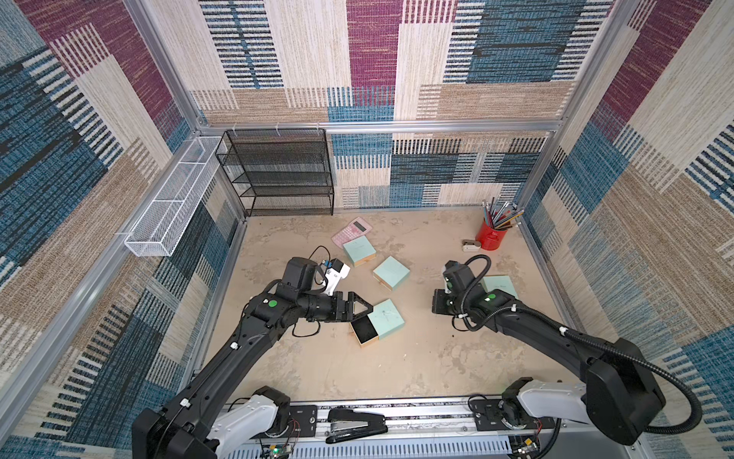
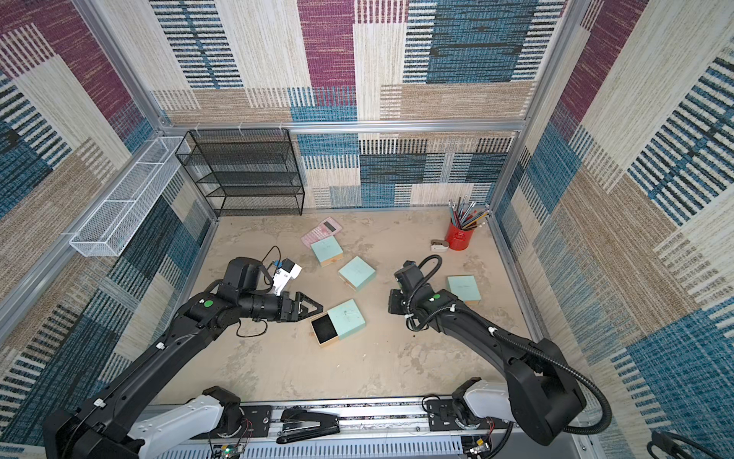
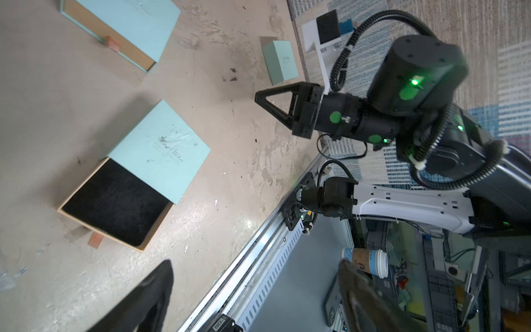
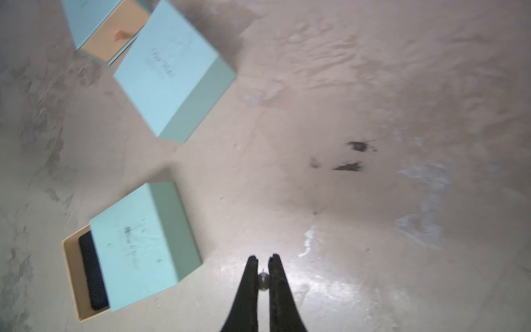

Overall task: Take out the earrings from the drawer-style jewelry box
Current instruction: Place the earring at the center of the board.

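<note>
**Mint-green cardboard drawer box (image 1: 389,314), centre, black-lined tan drawer (image 3: 115,204) slid out.**
Right gripper (image 4: 263,258), 3 o'clock, pinched on tiny pale earring stud (image 4: 263,280); left gripper (image 1: 363,308), 9 o'clock, spread wide.

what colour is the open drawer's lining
Black; the drawer lining shows best in the left wrist view.

Pink calculator (image 1: 351,231), red pencil cup (image 1: 491,237), black mesh rack (image 1: 282,175), stapler (image 1: 355,425)

Edge-cropped, blurred left tool (image 3: 255,263); blurry earring (image 4: 263,280)
</note>
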You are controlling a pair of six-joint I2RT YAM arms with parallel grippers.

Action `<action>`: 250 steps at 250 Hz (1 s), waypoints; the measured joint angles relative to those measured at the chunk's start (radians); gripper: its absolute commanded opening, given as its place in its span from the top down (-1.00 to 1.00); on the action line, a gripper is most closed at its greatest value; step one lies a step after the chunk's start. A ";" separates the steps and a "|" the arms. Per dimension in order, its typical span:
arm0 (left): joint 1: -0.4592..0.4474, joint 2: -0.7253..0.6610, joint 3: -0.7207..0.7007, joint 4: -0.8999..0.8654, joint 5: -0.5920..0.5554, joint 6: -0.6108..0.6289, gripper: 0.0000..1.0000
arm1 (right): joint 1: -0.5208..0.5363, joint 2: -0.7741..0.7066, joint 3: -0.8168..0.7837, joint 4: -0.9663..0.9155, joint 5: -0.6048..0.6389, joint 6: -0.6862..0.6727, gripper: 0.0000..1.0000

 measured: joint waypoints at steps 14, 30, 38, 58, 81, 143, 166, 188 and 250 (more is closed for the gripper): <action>-0.008 0.005 0.001 0.010 0.000 0.007 -0.79 | -0.062 -0.033 -0.045 0.012 -0.009 0.016 0.90; -0.010 0.010 -0.001 0.013 -0.002 0.011 -0.79 | -0.113 -0.058 -0.084 0.026 -0.029 0.022 0.89; -0.011 0.009 -0.002 0.014 -0.002 0.011 -0.79 | -0.142 -0.065 -0.102 0.035 -0.039 0.025 0.89; -0.013 0.006 -0.010 0.016 -0.002 0.014 -0.79 | -0.188 -0.067 -0.125 0.059 -0.053 0.033 0.89; -0.013 -0.005 -0.019 0.020 -0.003 0.019 -0.79 | -0.219 -0.049 -0.138 0.080 -0.064 0.033 0.89; -0.012 -0.018 -0.023 0.021 -0.006 0.023 -0.79 | -0.276 -0.021 -0.164 0.123 -0.079 0.045 0.87; -0.010 -0.018 -0.023 0.021 -0.006 0.029 -0.79 | -0.283 -0.008 -0.169 0.132 -0.089 0.045 0.87; -0.010 -0.018 -0.023 0.021 -0.006 0.031 -0.79 | -0.290 -0.002 -0.176 0.140 -0.097 0.045 0.86; -0.002 -0.018 -0.023 0.021 -0.006 0.034 -0.79 | -0.315 0.028 -0.194 0.155 -0.106 0.048 0.84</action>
